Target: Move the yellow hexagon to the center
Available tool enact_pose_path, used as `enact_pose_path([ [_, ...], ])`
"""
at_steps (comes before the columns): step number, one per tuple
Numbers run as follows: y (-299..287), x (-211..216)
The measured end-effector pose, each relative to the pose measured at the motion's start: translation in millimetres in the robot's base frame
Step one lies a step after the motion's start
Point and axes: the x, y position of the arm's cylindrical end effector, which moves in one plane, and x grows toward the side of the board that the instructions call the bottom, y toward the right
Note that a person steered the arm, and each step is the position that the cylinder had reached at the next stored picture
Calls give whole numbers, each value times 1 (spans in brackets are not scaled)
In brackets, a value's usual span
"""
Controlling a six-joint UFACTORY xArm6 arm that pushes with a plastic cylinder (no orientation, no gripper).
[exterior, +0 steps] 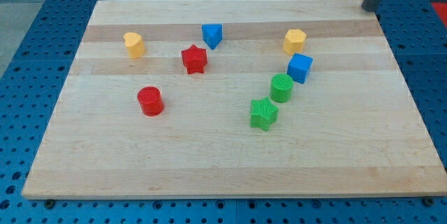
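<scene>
The yellow hexagon (pixel 295 41) sits at the board's upper right, just above the blue cube (pixel 299 68). A second yellow block (pixel 134 44), heart-like in shape, sits at the upper left. My tip (pixel 369 8) is at the board's top right corner, well to the right of and above the yellow hexagon, touching no block.
A blue triangle (pixel 212 35) and a red star (pixel 194 59) lie at upper centre. A red cylinder (pixel 150 101) is at the left. A green cylinder (pixel 281 87) and a green star (pixel 263 114) lie below the blue cube. The wooden board (pixel 230 172) rests on a blue perforated table.
</scene>
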Motion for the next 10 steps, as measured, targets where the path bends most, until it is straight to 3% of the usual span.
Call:
enact_pose_path([
  [2,-70,38],
  [5,-119,91],
  [10,-206,62],
])
